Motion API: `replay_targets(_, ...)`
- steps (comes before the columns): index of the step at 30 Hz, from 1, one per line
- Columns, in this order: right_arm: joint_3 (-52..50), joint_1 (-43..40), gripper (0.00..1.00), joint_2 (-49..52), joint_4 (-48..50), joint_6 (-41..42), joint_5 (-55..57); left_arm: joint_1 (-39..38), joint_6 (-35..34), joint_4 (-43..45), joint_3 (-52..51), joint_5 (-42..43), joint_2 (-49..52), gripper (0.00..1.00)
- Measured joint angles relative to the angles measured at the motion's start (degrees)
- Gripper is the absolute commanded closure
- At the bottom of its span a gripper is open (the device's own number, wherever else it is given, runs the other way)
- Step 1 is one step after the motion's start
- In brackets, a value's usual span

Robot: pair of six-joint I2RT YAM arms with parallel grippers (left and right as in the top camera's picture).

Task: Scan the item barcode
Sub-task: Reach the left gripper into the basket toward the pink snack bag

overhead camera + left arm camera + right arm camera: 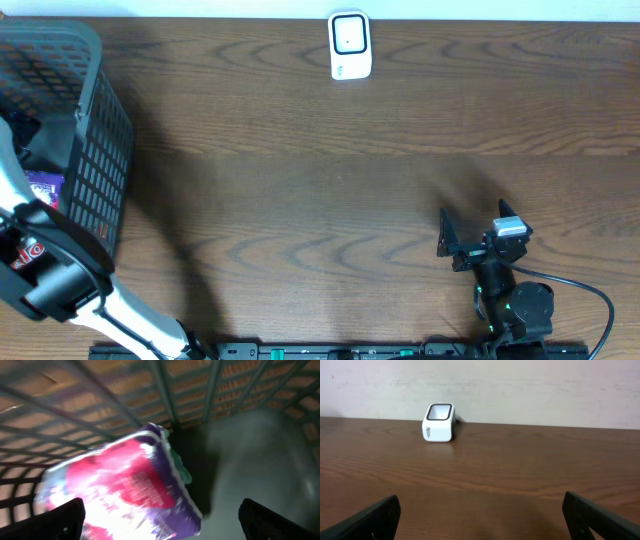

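Note:
The item (125, 485) is a soft pack printed in purple, pink and white. It lies tilted on the floor of the dark mesh basket (100, 150), and a purple corner of the item (42, 186) shows from overhead. My left gripper (160, 522) hangs open just over the pack, one black finger on each side, touching nothing. The white barcode scanner (350, 45) stands at the table's far edge, and the right wrist view has the scanner (439, 422) ahead and to the left. My right gripper (478, 228) is open and empty, well above the table at the front right.
The basket's mesh walls (165, 390) close in around my left gripper. My left arm (50, 270) reaches up from the front edge into the basket. A black cable (590, 300) loops beside the right arm's base. Bare wooden tabletop (320, 190) lies between basket and scanner.

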Motion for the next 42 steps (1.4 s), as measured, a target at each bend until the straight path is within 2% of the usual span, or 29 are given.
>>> replay_targets(9,0.0,0.0,0.01,0.0,0.0,0.0,0.0,0.0,0.0,-0.2,0.0,1.2,7.9,0.01)
replay_targets(10,0.0,0.0,0.01,0.0,0.0,0.0,0.0,0.0,0.0,-0.5,0.0,1.1,8.3,0.07)
replay_targets(11,0.0,0.0,0.01,0.0,0.0,0.0,0.0,0.0,0.0,-0.7,0.0,1.0,8.5,0.21)
replay_targets(12,0.0,0.0,0.01,0.0,0.0,0.0,0.0,0.0,0.2,-0.9,0.0,0.9,8.6,0.36)
replay_targets(14,0.0,0.0,0.01,0.0,0.0,0.0,0.0,0.0,-0.1,-1.1,0.0,0.7,8.6,0.86)
replay_targets(15,0.0,0.0,0.01,0.0,0.0,0.0,0.0,0.1,-0.1,-1.1,0.0,0.5,8.6,0.92)
replay_targets(24,0.0,0.0,0.01,0.0,0.0,0.0,0.0,0.2,0.0,-1.7,0.1,1.3,8.3,0.93)
replay_targets(29,0.0,0.0,0.01,0.0,0.0,0.0,0.0,0.5,0.0,-0.8,-0.1,8.0,4.0,0.93)
replay_targets(42,0.0,0.0,0.01,0.0,0.0,0.0,0.0,0.3,0.0,5.0,0.2,26.1,-32.9,0.92)
